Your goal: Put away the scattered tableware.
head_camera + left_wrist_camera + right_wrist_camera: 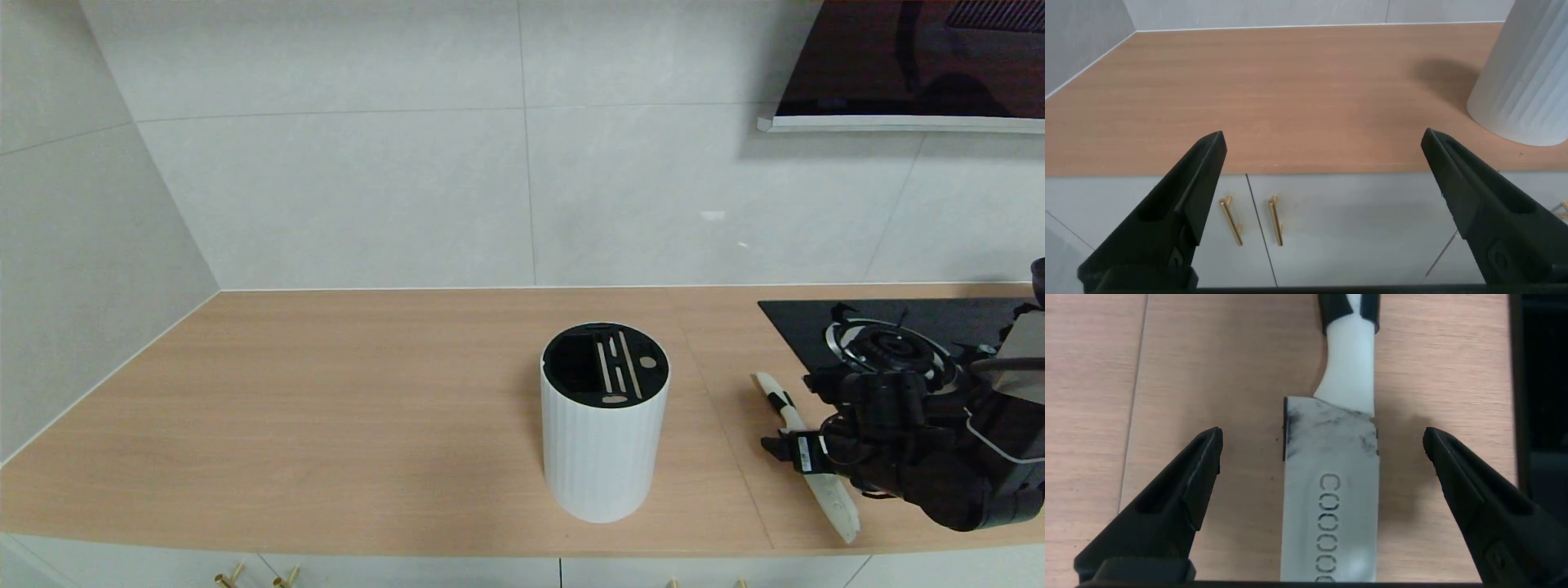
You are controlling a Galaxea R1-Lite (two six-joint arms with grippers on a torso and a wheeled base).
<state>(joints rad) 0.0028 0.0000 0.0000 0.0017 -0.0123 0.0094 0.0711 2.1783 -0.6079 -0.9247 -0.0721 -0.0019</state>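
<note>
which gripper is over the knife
The right gripper: open, it straddles the white knife lying flat on the counter. The left gripper hangs open at the counter's front edge, holding nothing.

The holder (604,441) stands mid-surface (326,408), nearer the front edge than the wall. At its 3 o'clock the knife (834,496) lies flat, handle toward 11 and blade tip toward 5, close to the front edge. The right claw (1321,441) hangs over the knife (one finger either side, neither touching it). The hob (890,343) sits at the knife's 1 o'clock. The left claw (1323,143) hangs off the front edge, at the holder's 8 o'clock.
</note>
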